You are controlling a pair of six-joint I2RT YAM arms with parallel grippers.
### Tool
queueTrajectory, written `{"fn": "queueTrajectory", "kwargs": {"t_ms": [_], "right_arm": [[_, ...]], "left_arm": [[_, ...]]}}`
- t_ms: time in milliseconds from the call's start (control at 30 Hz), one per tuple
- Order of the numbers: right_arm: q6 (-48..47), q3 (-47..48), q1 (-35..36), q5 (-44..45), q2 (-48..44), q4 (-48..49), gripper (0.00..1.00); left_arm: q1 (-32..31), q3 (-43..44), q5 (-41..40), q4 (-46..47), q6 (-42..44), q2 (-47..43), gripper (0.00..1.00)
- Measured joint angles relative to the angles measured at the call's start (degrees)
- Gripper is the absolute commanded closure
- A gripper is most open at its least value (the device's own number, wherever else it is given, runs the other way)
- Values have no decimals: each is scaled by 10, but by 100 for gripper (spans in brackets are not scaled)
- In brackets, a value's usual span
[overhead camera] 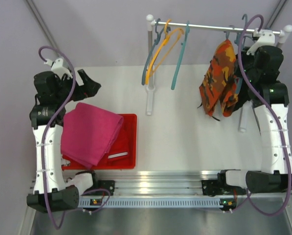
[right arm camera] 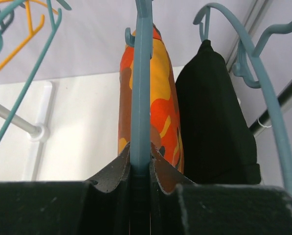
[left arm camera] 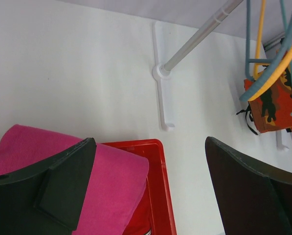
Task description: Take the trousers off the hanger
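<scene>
Orange camouflage trousers [overhead camera: 218,81] hang on a teal hanger [right arm camera: 141,73] at the right end of the rail [overhead camera: 209,26]. My right gripper [right arm camera: 141,159] is shut on that hanger's lower bar; it sits by the rail's right end in the top view [overhead camera: 248,73]. The camouflage trousers [right arm camera: 158,98] hang just beyond the fingers, with plain black trousers [right arm camera: 212,122] on another teal hanger beside them. Magenta pink trousers [overhead camera: 89,131] lie folded over the red tray [overhead camera: 131,164], on red cloth [overhead camera: 120,143] and a striped piece [overhead camera: 117,155]. My left gripper [left arm camera: 149,147] is open and empty above the tray's far corner.
Three bare hangers, two teal and one orange [overhead camera: 161,49], hang at the rail's left end. The rail's white left post [overhead camera: 149,73] stands on a flat foot [left arm camera: 164,98] on the table. The right post is behind my right arm.
</scene>
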Motion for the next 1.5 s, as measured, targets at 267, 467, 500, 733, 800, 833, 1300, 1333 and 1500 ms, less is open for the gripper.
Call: {"fn": "queueTrajectory", "kwargs": {"t_ms": [267,467,500,733,800,833,1300,1333,1500], "right_arm": [[16,4,0,-21,-23,-13,100],[35,0,0,-50,-65,-39,100],[39,-3,0,-55,-76,-43,100],[58,-56,0,-83,-169,-57,100],[64,-72,0,-91,-191,-57,100],[66,-82,0,-94,-201,-57,100],[147,-114,0,-106,-276,-171,100],[158,-111,0,-105,-278,-184,100],[183,-109,0,-96,-299,-219,100]], "left_arm": [[-4,43,52,-1,-9,-18,2],[-78,73,86,-2,-10,-31,1],[-98,79,88,-3,-10,-34,2],[-229,116,74,-3,-17,-29,4],[-288,118,50,-5,-21,-20,5],[-315,118,37,-4,-24,-15,6],[-797,146,-307,68,-18,131,7],[-810,147,-322,77,-15,145,7],[-852,147,-402,129,-2,213,7]]}}
